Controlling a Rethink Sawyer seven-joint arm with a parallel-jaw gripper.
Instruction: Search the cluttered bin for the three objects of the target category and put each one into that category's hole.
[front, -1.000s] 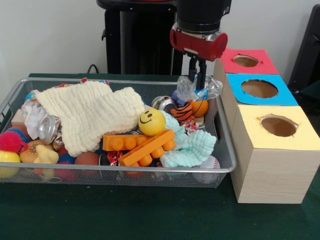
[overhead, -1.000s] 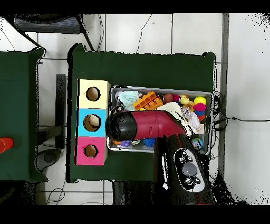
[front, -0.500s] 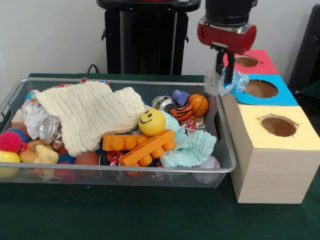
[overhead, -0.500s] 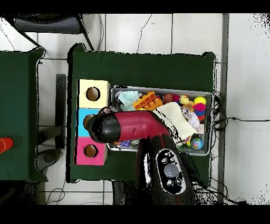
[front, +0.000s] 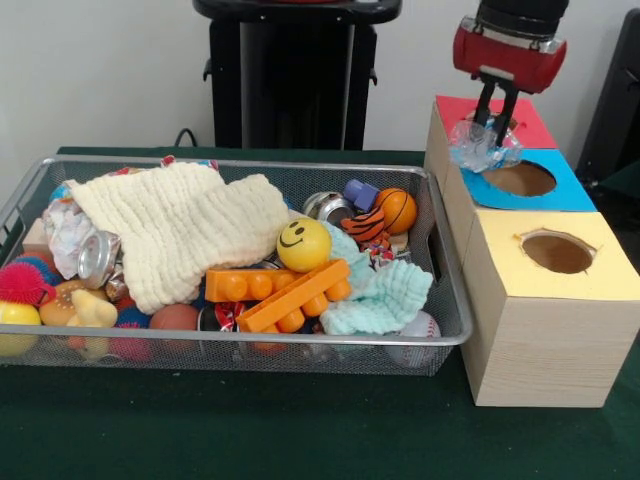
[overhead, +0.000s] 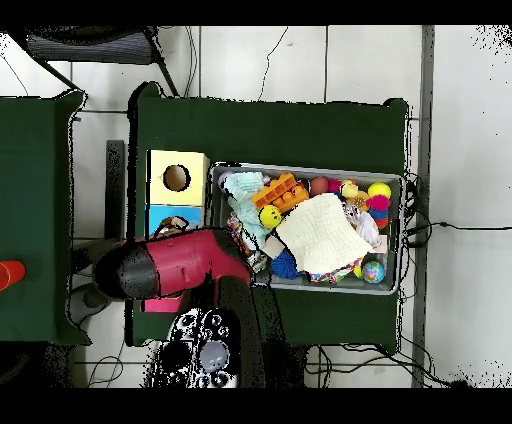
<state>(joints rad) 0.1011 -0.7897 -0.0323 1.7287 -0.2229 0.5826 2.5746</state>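
My gripper (front: 491, 128) is shut on a crumpled piece of see-through plastic (front: 478, 147) and holds it just above the back-left part of the light-blue box top, beside the round hole (front: 519, 178). The plastic hangs below the fingers (front: 481, 108) and is outside the wire mesh bin (front: 250, 339). In the overhead view the red arm (overhead: 170, 272) covers the gripper, the plastic and part of the blue top (overhead: 165, 212). The bin (overhead: 310, 169) lies to its right. I see another see-through plastic piece among the clutter.
The bin holds a cream cloth (front: 180, 230), a yellow smiley ball (front: 303, 244), orange bricks (front: 290, 293), a pale green cloth (front: 385, 293), cans and balls. The red-topped hole (front: 491, 121) lies behind the blue one, the yellow-topped hole (front: 557, 252) in front of it.
The gripper lifted the plastic out of the bin's back right corner and carried it right, past the bin's rim, to above the blue-topped box.
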